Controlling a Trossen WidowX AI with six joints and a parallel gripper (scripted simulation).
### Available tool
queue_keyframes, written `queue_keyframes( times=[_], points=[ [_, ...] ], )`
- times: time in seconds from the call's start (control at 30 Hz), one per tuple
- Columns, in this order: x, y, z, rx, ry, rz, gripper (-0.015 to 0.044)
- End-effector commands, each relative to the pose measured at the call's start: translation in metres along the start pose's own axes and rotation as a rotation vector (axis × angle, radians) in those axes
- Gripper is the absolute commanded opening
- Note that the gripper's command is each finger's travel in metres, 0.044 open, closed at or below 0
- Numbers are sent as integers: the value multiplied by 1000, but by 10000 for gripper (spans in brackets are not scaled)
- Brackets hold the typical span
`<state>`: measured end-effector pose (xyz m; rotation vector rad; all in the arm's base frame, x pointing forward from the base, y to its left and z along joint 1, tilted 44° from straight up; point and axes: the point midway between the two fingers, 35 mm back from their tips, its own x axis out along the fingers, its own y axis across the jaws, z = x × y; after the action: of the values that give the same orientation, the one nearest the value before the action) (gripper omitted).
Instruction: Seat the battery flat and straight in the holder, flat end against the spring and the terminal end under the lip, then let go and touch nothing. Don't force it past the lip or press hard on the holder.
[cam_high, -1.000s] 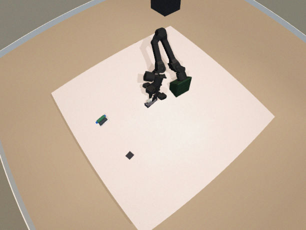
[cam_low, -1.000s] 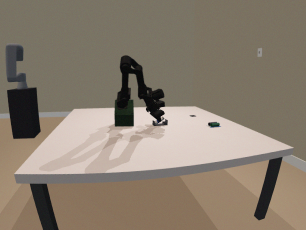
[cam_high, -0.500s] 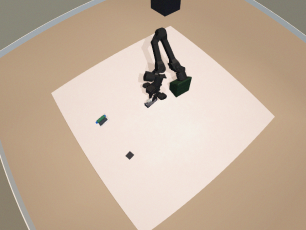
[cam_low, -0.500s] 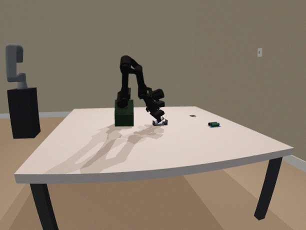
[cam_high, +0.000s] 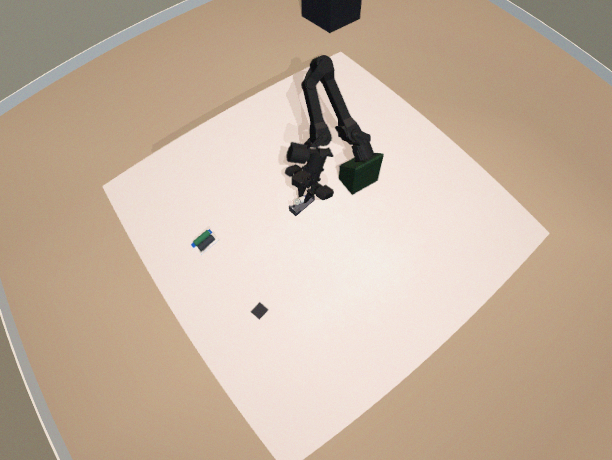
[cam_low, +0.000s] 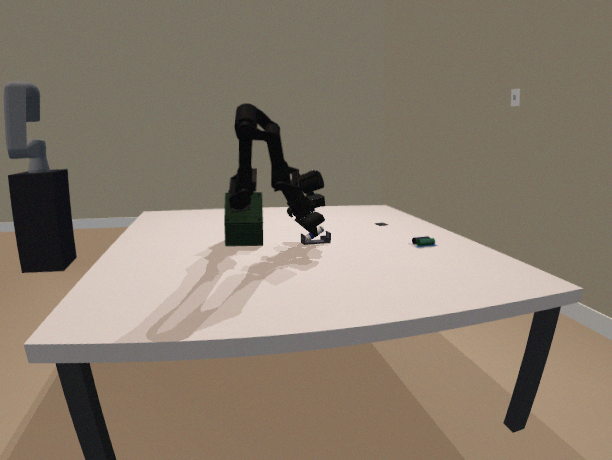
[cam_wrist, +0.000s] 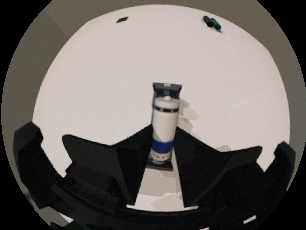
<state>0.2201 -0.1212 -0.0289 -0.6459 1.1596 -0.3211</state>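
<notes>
The gripper (cam_wrist: 164, 162) was clamped on the battery (cam_wrist: 164, 130), a white cylinder with a blue band, its fingers pressed against the battery's two sides. The battery lay lengthwise over the holder (cam_low: 315, 238), a small grey cradle with upturned ends, and its far end met the holder's dark end wall (cam_wrist: 166, 89). Whether the battery sat fully flat in the holder could not be determined.

The holder rested on the white table (cam_low: 350, 280), just beside the dark green base block (cam_low: 243, 219) carrying the arm. A small green and dark object with some blue lay well apart from the holder, and a small black square (cam_high: 259, 310) lay farther still.
</notes>
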Motion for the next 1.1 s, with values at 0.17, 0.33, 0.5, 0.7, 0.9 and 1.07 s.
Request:
queue_keyframes(
  times=[0.17, 0.33, 0.5, 0.7, 0.9, 1.07],
  points=[
    [0, 1, -5, -3, 16, 2, 77],
    [0, 1, -5, -3, 17, 3, 77],
    [0, 1, -5, -3, 17, 3, 77],
    [0, 1, -5, -2, 22, 5, 77],
    [3, 3, -3, 4, 51, 17, 77],
    [5, 4, -1, 7, 75, 26, 77]
  ],
)
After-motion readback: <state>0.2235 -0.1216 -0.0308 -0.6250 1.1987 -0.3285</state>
